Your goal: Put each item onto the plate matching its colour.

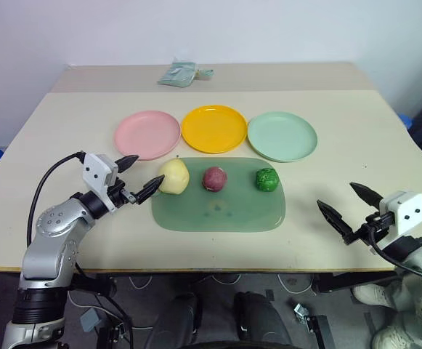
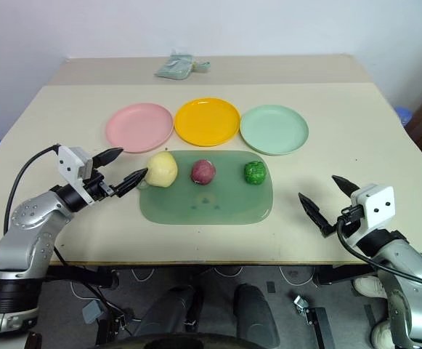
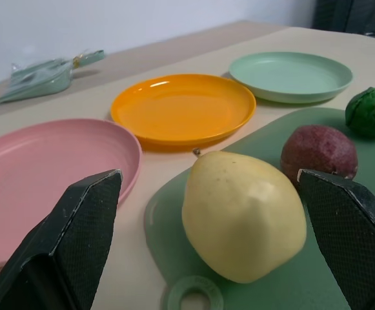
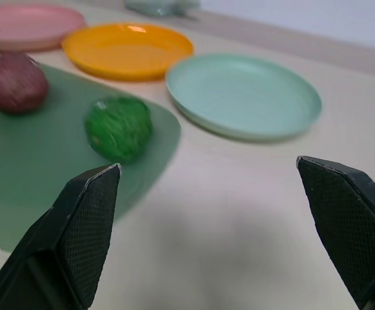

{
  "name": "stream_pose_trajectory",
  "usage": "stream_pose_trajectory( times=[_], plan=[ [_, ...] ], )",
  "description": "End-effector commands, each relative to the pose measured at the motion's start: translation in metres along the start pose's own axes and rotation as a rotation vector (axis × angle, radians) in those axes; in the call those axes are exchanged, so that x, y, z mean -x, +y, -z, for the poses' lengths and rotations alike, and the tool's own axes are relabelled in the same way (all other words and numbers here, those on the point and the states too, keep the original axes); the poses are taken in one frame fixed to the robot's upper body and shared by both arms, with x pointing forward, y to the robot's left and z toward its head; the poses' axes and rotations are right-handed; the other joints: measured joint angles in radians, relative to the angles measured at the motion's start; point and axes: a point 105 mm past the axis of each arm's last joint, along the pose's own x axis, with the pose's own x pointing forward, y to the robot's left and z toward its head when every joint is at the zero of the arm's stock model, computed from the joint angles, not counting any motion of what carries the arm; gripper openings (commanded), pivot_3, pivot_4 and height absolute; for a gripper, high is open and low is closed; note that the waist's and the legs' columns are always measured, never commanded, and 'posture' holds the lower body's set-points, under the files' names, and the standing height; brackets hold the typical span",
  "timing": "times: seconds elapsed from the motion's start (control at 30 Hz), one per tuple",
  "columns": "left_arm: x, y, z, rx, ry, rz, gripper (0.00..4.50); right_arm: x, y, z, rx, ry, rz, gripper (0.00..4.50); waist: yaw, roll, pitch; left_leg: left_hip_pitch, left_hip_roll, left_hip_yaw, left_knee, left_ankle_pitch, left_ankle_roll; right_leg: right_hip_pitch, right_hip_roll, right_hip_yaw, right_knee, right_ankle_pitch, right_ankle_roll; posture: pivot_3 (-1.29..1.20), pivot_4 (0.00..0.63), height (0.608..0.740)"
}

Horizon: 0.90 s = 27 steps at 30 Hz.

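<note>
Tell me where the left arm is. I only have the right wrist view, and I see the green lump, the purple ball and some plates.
Observer: The left gripper hovers at the left end of the tray, with its jaws open toward the yellow pear.
Operator: Is it gripping the pear yet?
Observer: No. In the left wrist view the pear lies on the tray between the open jaws, with a gap on the left side only.
Operator: Is anything on the pink plate?
Observer: No, the whole pink plate is bare.
</note>
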Motion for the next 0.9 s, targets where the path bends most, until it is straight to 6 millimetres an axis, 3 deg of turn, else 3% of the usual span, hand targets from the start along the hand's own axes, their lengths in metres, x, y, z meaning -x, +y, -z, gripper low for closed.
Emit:
stream_pose_trajectory(
  times=[0.03,0.2,0.47,0.67,0.9],
  plan=[
    [-0.002,-0.005,-0.013,-0.046,-0.037,0.026,4.50,-0.010,0.014,-0.021,0.065,-0.070,-0.149,4.47,0.000,0.000,0.000,0.000,0.000,0.000,0.000,0.000,0.000,0.000,0.000,0.000,0.000,0.000,0.000,0.00,0.150,0.740],
    [-0.004,-0.003,-0.012,-0.055,-0.030,0.022,4.50,-0.021,0.023,-0.031,0.112,-0.094,-0.270,4.47,0.001,0.000,0.000,0.000,0.000,0.000,0.000,0.000,0.000,0.000,0.000,0.000,0.000,0.000,0.000,0.00,0.150,0.740],
    [-0.009,-0.006,-0.008,-0.026,0.014,0.047,4.50,-0.039,0.054,-0.045,0.098,-0.131,-0.456,4.47,0.001,-0.002,0.001,0.000,0.000,0.000,0.001,0.000,0.000,0.000,0.000,0.000,0.000,0.000,0.000,0.00,0.150,0.740],
    [-0.006,-0.005,-0.005,-0.048,0.045,0.093,4.50,-0.045,0.056,-0.049,0.099,-0.149,-0.495,4.47,0.001,-0.002,0.001,0.000,0.000,0.000,0.000,0.000,0.000,0.000,0.000,0.000,0.000,0.000,0.000,0.00,0.150,0.740],
    [-0.012,0.008,-0.003,-0.124,0.103,0.017,4.50,-0.042,0.060,-0.054,0.078,-0.173,-0.549,4.47,0.001,-0.002,0.001,-0.001,0.000,0.000,0.001,0.000,0.000,0.000,0.000,0.000,0.000,0.001,0.000,0.00,0.150,0.740]
  ],
)
